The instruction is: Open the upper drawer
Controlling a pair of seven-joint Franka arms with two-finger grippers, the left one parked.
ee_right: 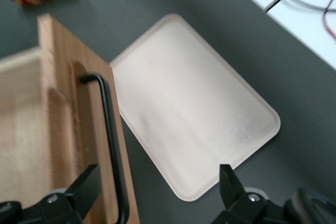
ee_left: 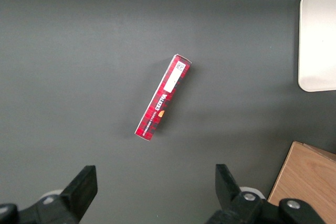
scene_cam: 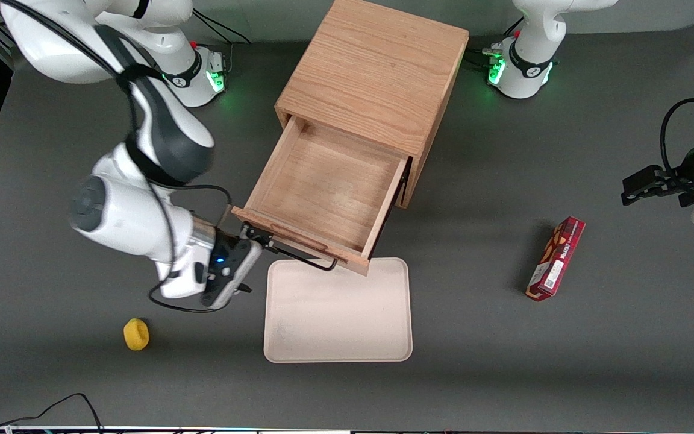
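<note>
The upper drawer [scene_cam: 323, 181] of the oak cabinet [scene_cam: 371, 78] stands pulled far out, its light-wood inside bare. Its black wire bar handle [scene_cam: 299, 256] runs along the drawer front, over the tray's edge. My right gripper [scene_cam: 258, 234] is at the handle's end toward the working arm's end of the table, level with the drawer front. In the right wrist view the gripper [ee_right: 157, 195] is open, and the handle [ee_right: 110, 145] passes between the fingers [ee_right: 86, 187], close to one of them, ungripped. The lower drawer is hidden under the upper one.
A cream tray [scene_cam: 338, 310] lies on the table just in front of the open drawer, also in the right wrist view [ee_right: 194, 114]. A red biscuit box [scene_cam: 556, 258] lies toward the parked arm's end. A small yellow object [scene_cam: 136, 334] lies nearer the front camera than my gripper.
</note>
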